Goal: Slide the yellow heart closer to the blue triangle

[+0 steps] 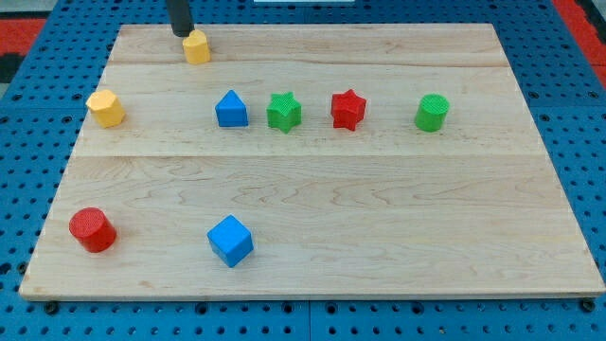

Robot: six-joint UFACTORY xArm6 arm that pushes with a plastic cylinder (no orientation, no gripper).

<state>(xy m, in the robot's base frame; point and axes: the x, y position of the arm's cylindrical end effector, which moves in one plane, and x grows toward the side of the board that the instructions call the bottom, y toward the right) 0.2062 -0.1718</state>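
My tip [181, 32] stood at the view's top left, just beside the yellow heart [197, 46], on that block's upper-left side and seemingly touching it. The arm carried no hand, only the dark rod, so there was nothing to stand wide or narrow and nothing was held. The yellow heart lay near the far edge of the wooden tabletop [379, 218]. It was too small to tell which way its point faced, and no clear long axis could be made out.

The blue triangle [231, 110] sat below and slightly to the right of the heart, well apart from it, apex toward the view's top. To its right ran a row: a green star [283, 112], a red star [347, 110] and a green cylinder [432, 112]. A yellow hexagon [105, 108] lay toward the left edge. Near the view's bottom sat a red cylinder [92, 229] and a blue cube [230, 240].
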